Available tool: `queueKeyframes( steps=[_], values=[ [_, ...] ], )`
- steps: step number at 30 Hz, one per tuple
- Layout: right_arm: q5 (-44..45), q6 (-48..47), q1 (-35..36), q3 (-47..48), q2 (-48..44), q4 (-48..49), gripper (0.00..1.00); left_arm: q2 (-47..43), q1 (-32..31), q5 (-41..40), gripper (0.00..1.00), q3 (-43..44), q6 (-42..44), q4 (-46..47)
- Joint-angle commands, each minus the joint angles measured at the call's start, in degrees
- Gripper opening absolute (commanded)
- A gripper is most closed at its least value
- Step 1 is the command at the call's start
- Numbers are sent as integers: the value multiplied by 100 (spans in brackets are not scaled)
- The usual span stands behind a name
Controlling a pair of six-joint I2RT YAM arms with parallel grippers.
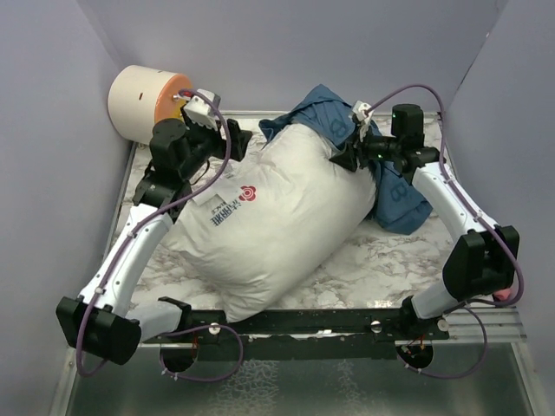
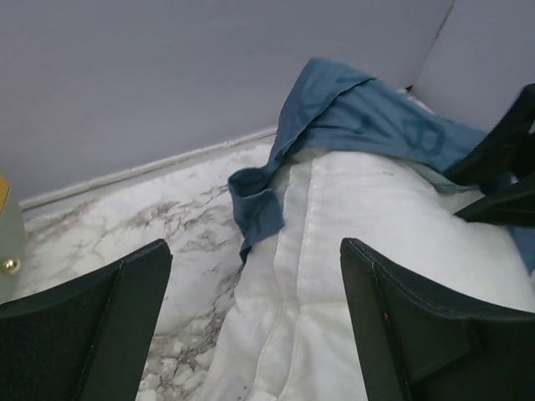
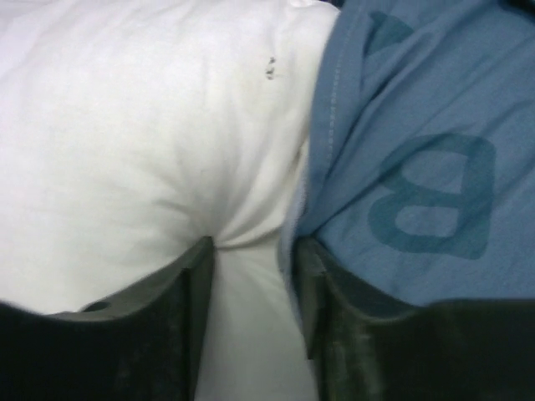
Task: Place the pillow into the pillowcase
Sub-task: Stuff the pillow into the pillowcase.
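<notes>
The left gripper [image 2: 255,322] is seen with its two dark fingers [image 2: 100,322] spread wide and nothing held between them. Below the gap between them, the pillow [image 2: 368,217] is laid on the marble table [image 2: 125,225], its seamed edge running down past the inner side of the right-hand finger. Beyond the fingertips, a folded corner of the pillowcase [image 2: 351,117] is draped over the far end of the pillow and hangs down onto the table.

In the overhead view, the pillow [image 1: 277,208] is stretched diagonally between the two arms, its printed label turned up; only its far end is covered by the pillowcase [image 1: 403,199], which is bunched toward the right gripper. The left gripper [image 1: 236,139] is placed just beside the pillow's upper left edge, near a cream cylinder [image 1: 143,102] in the corner.

The right gripper [image 3: 255,276] is shown partly parted, with a pinched fold of white pillow [image 3: 125,142] bulging between its fingers [image 3: 334,334]. The hem of the pillowcase [image 3: 418,150] is laid against the inner face of the right-hand finger; whether the cloth is actually clamped or merely rests there cannot be told at such close range.
</notes>
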Motion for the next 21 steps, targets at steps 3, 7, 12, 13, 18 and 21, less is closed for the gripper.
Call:
queueKeyframes(
  steps=[3, 7, 12, 13, 18, 21],
  values=[
    [-2217, 319, -450, -83, -688, -398, 68, -294, -1378, 429, 83, 464, 43, -897],
    [-2993, 921, -1080, -876, -1478, 420, 77, -53, -3801, -1897, 84, 292, 982, -1211],
    [-2662, 1550, -2119, -2030, -2205, 1378, 76, 655, -5460, -4028, 86, 265, 2006, -1315],
    [-2442, 1567, -2330, -2064, -2196, 1348, 76, 848, -5594, -4258, 86, 331, 2210, -1354],
    [-1049, 1370, -3047, -1900, -1612, 862, 76, 2030, -5665, -5406, 90, 738, 3024, -1444],
    [-748, 1188, -3103, -1778, -1230, 614, 76, 2640, -5445, -5523, 92, 1029, 3238, -1454]
  ],
)
